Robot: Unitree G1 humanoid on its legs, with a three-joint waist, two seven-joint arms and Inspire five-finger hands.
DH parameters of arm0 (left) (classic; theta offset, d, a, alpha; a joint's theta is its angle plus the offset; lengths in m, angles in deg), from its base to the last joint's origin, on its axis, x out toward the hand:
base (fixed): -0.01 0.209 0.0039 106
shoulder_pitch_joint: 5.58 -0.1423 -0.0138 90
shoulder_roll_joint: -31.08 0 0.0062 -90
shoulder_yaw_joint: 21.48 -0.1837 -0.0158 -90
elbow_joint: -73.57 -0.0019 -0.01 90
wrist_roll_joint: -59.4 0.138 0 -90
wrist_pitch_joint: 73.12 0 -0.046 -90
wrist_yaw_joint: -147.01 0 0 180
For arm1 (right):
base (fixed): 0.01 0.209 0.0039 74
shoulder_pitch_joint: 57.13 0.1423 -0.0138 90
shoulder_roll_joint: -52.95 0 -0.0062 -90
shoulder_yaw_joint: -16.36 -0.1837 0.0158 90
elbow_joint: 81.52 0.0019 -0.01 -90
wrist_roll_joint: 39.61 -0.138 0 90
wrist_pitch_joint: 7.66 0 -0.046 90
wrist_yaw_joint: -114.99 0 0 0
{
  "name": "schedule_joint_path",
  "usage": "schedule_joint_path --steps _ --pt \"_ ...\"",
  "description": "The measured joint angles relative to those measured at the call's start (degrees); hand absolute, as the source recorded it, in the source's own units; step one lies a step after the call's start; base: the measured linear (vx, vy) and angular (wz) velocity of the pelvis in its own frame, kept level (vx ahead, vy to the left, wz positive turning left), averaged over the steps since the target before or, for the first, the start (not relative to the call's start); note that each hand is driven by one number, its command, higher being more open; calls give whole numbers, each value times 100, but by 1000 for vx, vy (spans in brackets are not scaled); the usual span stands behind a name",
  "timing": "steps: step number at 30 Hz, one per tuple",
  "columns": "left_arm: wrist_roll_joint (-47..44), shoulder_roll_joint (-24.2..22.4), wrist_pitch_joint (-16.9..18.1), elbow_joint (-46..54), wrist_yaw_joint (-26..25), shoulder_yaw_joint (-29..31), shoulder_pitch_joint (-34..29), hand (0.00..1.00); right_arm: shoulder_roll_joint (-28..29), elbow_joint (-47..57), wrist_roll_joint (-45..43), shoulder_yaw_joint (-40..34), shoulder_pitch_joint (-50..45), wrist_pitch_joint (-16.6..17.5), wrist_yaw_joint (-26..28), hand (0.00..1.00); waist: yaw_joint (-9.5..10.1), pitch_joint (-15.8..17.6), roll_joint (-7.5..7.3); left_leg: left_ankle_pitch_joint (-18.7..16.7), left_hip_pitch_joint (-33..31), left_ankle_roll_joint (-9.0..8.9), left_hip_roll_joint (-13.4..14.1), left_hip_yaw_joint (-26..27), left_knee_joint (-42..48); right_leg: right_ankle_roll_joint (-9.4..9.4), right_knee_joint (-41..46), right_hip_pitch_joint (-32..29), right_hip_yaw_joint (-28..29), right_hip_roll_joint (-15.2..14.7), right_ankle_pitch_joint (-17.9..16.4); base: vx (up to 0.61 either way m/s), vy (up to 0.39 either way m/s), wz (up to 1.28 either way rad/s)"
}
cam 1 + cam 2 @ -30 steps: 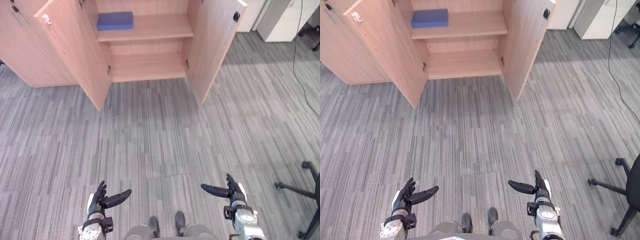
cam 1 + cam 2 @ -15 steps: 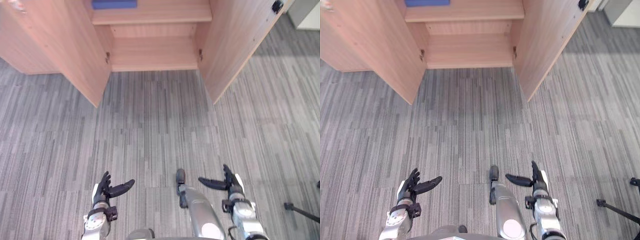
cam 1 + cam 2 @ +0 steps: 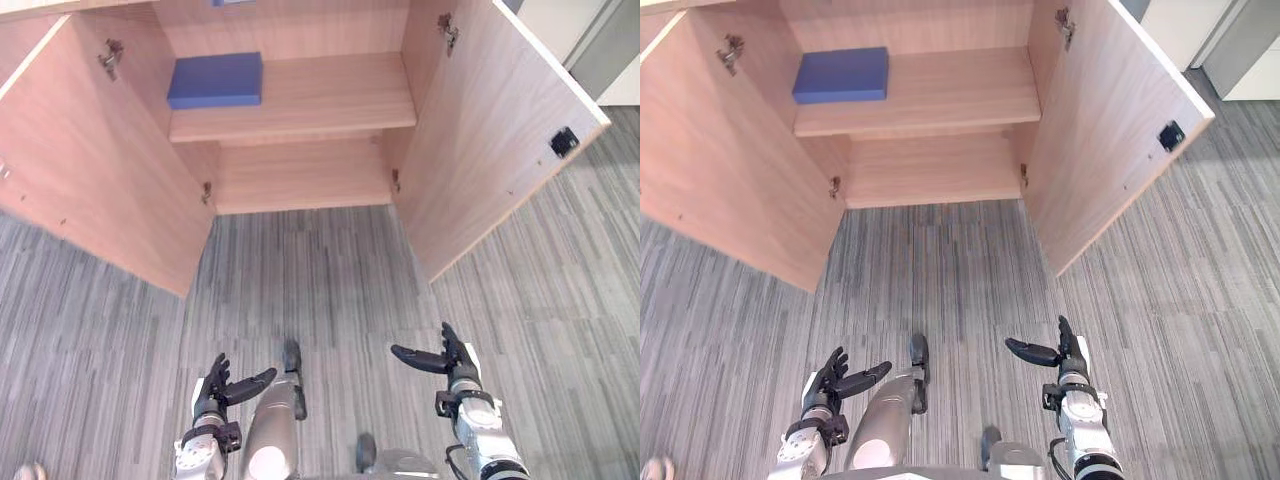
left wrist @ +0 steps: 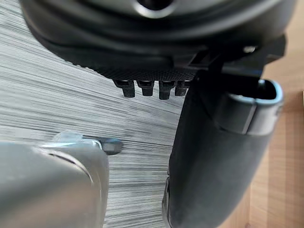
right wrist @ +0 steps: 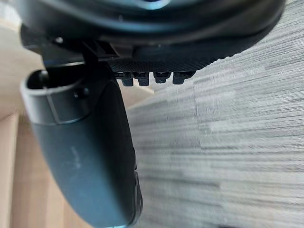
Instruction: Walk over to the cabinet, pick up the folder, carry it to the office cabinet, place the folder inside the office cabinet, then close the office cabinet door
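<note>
Closer than a second ago: viewpoint has advanced on the cabinet (image 3: 300, 175), folder (image 3: 215, 80) itself unmoved. Left hand (image 3: 213, 392) and right hand (image 3: 452, 364) hang low, fingers relaxed apart, holding nothing; likely just walking posture. Both doors (image 3: 500, 140) stand wide, so access looks clear. Folder lies flat at left end of the shelf (image 3: 330, 95), broad face up, long axis along the front edge.

- I see grey striped carpet (image 3: 330, 270) covering the whole floor.
- Ahead stands a light wooden cabinet (image 3: 300, 180), its left door (image 3: 90, 190) and right door (image 3: 490, 130) both swung wide open.
- One shelf (image 3: 330, 100) crosses the inside.
- A small black fitting (image 3: 565, 141) sits near the right door's outer edge.
- Pale furniture (image 3: 1175, 25) stands beyond, far right.
</note>
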Motion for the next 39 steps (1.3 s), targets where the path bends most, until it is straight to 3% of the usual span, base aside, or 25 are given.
schedule_joint_path --steps 2,3,4,5,7,8,9,10,11,12,13,14,16,17,19,22,23,24,25,28,31,39 --pt "2 -43 -1 -31 13 -9 26 100 48 -193 0 -122 -106 -18 29 100 -7 -27 -78 -505 236 88 -192 69 370 98 1588 -447 54 -215 17 646 256 14" --pt "-2 -18 -10 -50 8 -3 -11 100 101 -260 1 -135 -158 -47 43 100 -24 -22 -157 -768 533 166 -310 99 436 470 2748 -808 75 -391 278 633 211 4" --pt "-1 50 -39 -73 -4 -2 -37 100 158 -336 1 -111 -166 -56 53 100 -68 -12 -187 -1064 928 240 -398 110 470 600 4252 -1328 86 -562 540 1055 249 -4" --pt "-5 188 -43 -61 -86 -7 -177 100 227 -409 14 290 -93 -69 77 100 -159 -23 -156 -1369 1973 289 -364 102 49 -27 5331 -2234 -284 -606 72 996 151 -2" --pt "-16 289 -28 -62 -117 9 -138 100 288 -367 27 403 4 -39 128 100 -204 -12 -121 -1402 2511 248 -229 58 -334 -121 4375 -2794 -578 -406 -195 662 -2 14" --pt "-32 293 -10 -59 -116 18 -124 100 282 -368 28 401 45 -35 144 100 -255 -5 -108 -1410 2681 231 -135 46 -392 -102 3406 -2964 -655 -272 -188 594 -129 41" --pt "-39 296 -4 -61 -114 17 -128 100 270 -367 30 389 32 -25 145 100 -278 -13 -110 -1485 2866 104 -50 14 -460 -69 2246 -3016 -655 -134 47 499 -111 42" --pt "-39 314 -6 -63 -115 16 -136 100 269 -367 32 381 20 -25 143 100 -276 -29 -133 -1550 2963 -4 -32 -7 -513 -67 1630 -2994 -630 -69 321 517 -130 40" --pt "-37 328 -7 -68 -116 10 -173 100 272 -368 51 382 -75 -26 140 100 -274 -81 -222 -1673 3113 -192 -62 -42 -561 -107 712 -2953 -482 -32 959 443 -140 47" --pt "-29 231 -16 -207 -108 5 -136 100 197 -404 52 359 -164 -30 136 100 -281 -105 -189 -1869 3275 -397 -22 -197 -526 -377 704 -2853 -418 22 1812 637 -201 35" --pt "-24 106 -29 -272 -103 6 -143 100 142 -472 56 340 -116 -74 135 100 -256 -177 -47 -1847 3208 -480 165 -200 -300 -481 924 -2900 -445 138 1578 531 -180 25" --pt "-18 59 -35 -272 -85 5 -145 100 137 -452 56 321 -116 -73 137 100 -258 -176 -28 -1844 3112 -492 195 -197 -15 -491 998 -2870 -488 139 1417 497 -191 21" --pt "-18 -131 -45 -229 -52 4 -133 100 149 -269 47 320 -288 -96 91 100 -286 -158 54 -1715 2320 -762 619 -42 1990 -582 874 -2380 -683 224 1111 531 -234 40" --pt "-19 -202 -49 -130 -5 3 -191 100 199 -125 34 323 -449 -119 73 100 -208 -164 58 -1771 1961 -750 965 211 2956 -640 658 -1950 -764 315 1009 435 -182 24" --pt "-17 -280 -52 31 33 -26 -240 100 246 121 4 297 -618 -98 42 100 -110 -197 22 -1901 1609 -688 1170 479 3156 -686 385 -1531 -791 335 944 367 -121 1" --pt "-11 -301 -50 200 38 -69 -188 100 254 140 -4 93 -470 -55 36 100 -95 -231 71 -1844 1433 -707 1006 456 1594 -656 66 -1214 -732 302 960 337 -30 -15" --pt "-12 -284 -48 239 33 -112 -151 100 236 133 -5 10 -447 -43 33 100 -97 -270 139 -1447 1487 -705 858 343 579 -584 54 -1196 -704 307 926 270 72 -15" --pt "-10 -282 -48 249 29 -151 -128 100 196 90 -4 -65 -456 -44 35 100 -117 -312 252 -753 1564 -706 790 269 -180 -474 51 -1141 -683 359 856 264 96 -19" --pt "-8 -259 -48 259 20 -177 -131 100 198 3 -3 -134 -465 -47 34 100 -115 -360 298 -499 1638 -705 782 272 -414 -412 47 -1092 -636 396 811 298 158 -6" --pt "29 -136 -52 666 -10 -177 -170 100 235 -71 -3 -181 -598 -63 25 100 -137 -459 129 -335 1947 -600 463 313 -1003 -252 -19 -1031 -597 116 714 189 113 7" --pt "244 48 -50 1339 -162 -156 -308 100 266 -159 0 -174 -651 -64 32 100 -136 -460 126 -312 2175 -571 287 292 -1232 -177 -137 -826 -633 2 670 105 61 10" --pt "1168 139 247 3530 -481 -118 -1055 100 281 -171 22 -174 -704 54 34 100 -108 -580 138 -196 2475 -562 230 99 -1601 -172 -196 -571 -766 -1 667 15 -6 14"
